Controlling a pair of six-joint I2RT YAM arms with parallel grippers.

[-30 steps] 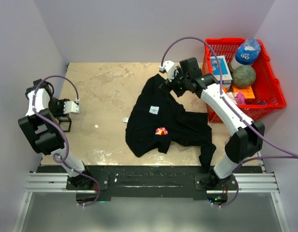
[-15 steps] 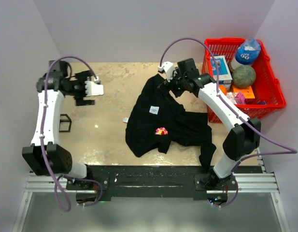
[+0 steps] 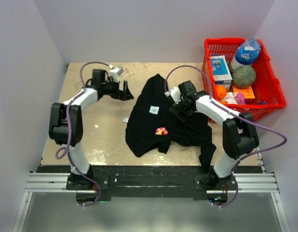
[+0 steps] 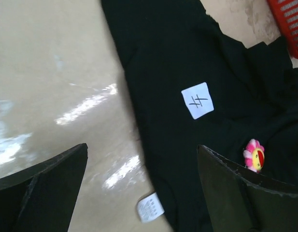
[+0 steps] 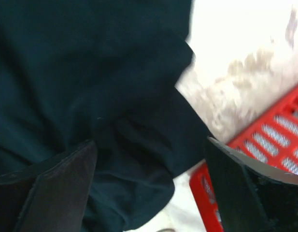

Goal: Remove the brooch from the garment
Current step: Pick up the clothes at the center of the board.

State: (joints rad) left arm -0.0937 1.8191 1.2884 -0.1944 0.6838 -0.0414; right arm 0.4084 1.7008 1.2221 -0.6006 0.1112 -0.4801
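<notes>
Tan table (image 3: pixel 100 130); garment (image 5: pixel 66 72) blurred, cropped in right wrist view.

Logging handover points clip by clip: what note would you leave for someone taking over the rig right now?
Left gripper: open, empty, over the table beside the garment's upper left edge.
Right gripper: open, empty, over the garment's right side, near the red basket.
Brooch: on the garment's lower middle, neither gripper touching it.
Done: nothing yet.
Left: hold the fabric, grasp the brooch, pull it off.
</notes>
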